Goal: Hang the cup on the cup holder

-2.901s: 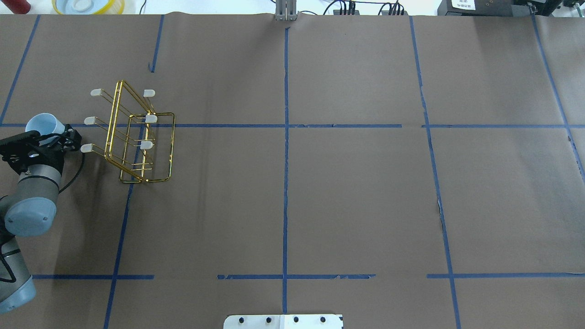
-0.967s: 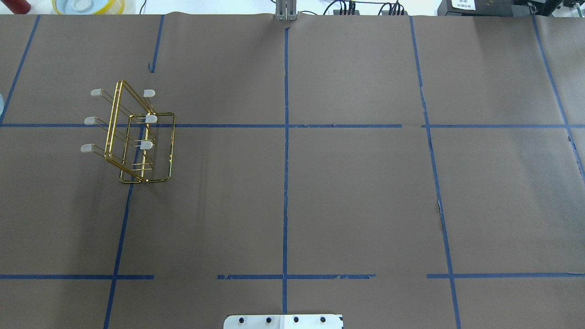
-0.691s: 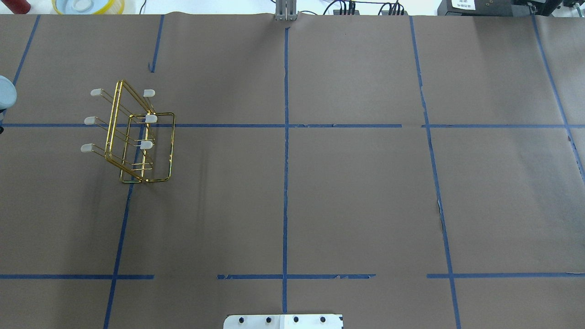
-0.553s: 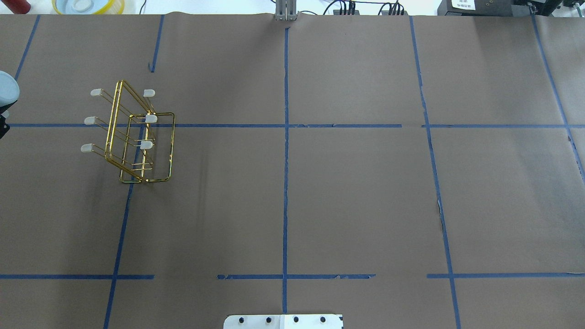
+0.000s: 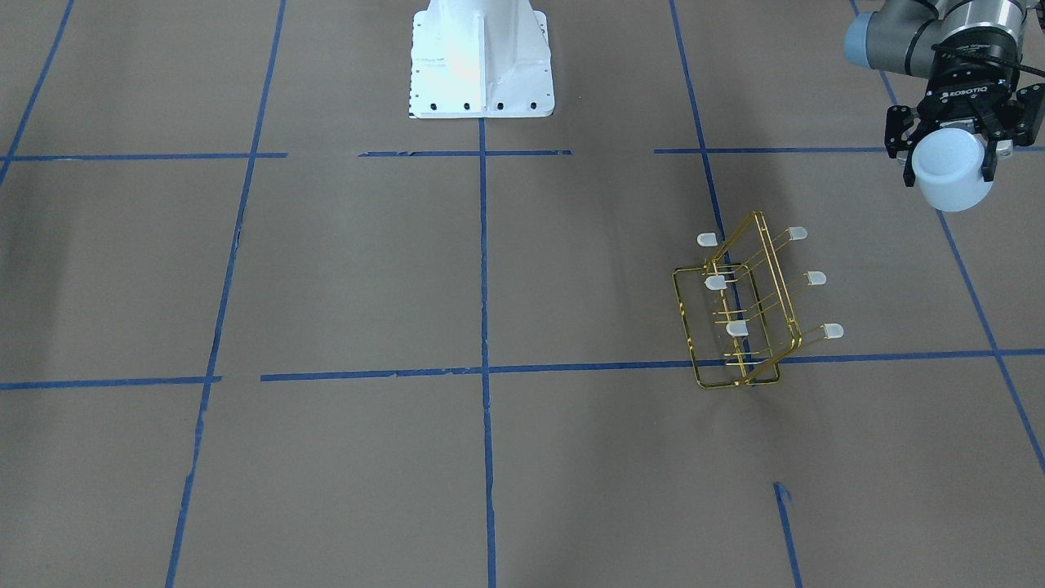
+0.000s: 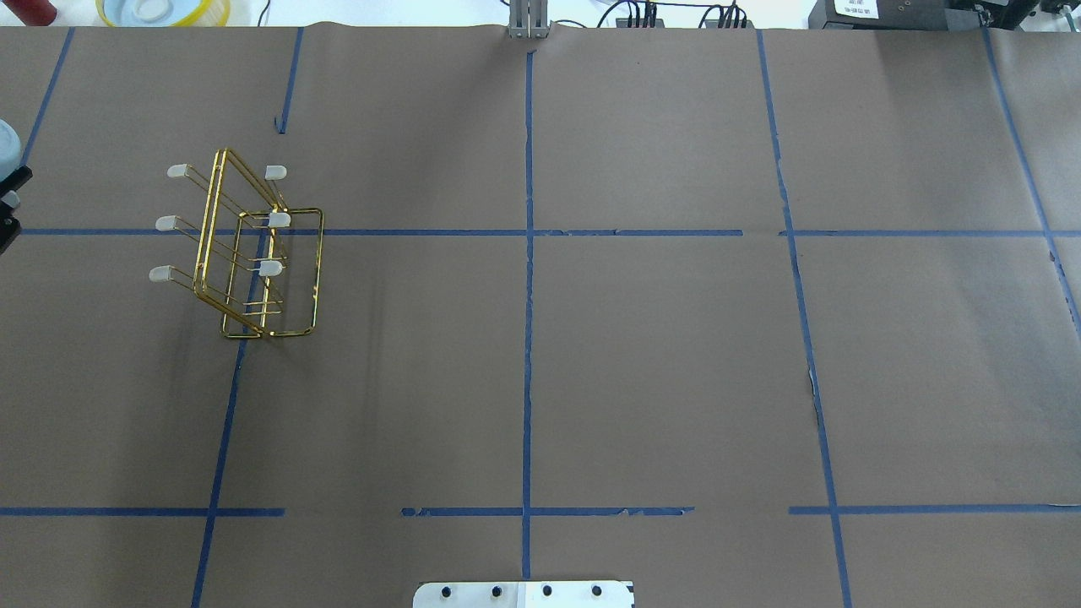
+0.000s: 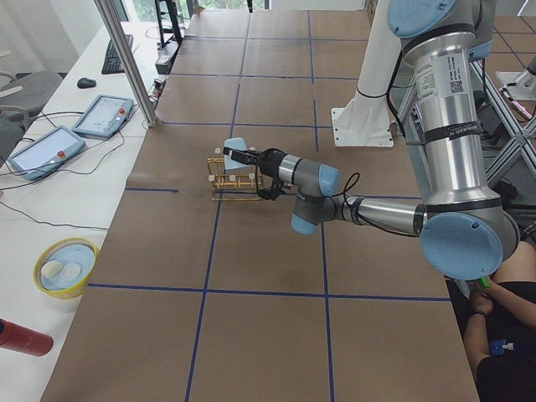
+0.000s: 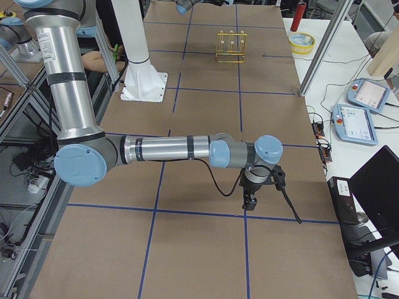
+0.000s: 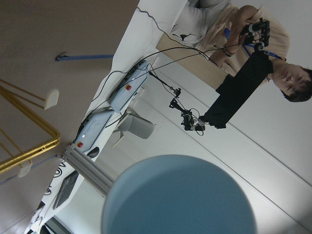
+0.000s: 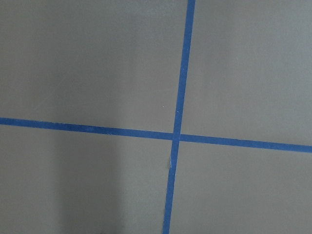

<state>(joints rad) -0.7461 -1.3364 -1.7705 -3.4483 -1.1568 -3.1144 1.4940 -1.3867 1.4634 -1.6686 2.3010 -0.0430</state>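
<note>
From the front-facing camera, your left end effector (image 5: 951, 159) was clamped on the small, pale blue-white translucent plastic cup (image 5: 947, 175). It held the cup in the air out by the left end of the brown, blue-taped worktop (image 5: 326, 278), clear of the gold wire cup holder with white-capped prongs (image 5: 747, 310).

From overhead, only a sliver of the cup (image 6: 5, 142) showed at the left edge. About three seconds earlier it sat just beside the cup holder's (image 6: 253, 253) left prongs, mouth up, so the arm had backed off and turned it.

The left-end camera showed the cup (image 7: 237, 153) raised, in line with the holder (image 7: 228, 182).

The right-end camera showed your right end effector (image 8: 249, 200) low near the right end; I couldn't tell its opening.

The cup's round end (image 9: 178, 195) filled the bottom middle of the left wrist view, with a capped prong (image 9: 50, 97) beyond.

I'd judge you were re-aiming; nothing was hung yet.
</note>
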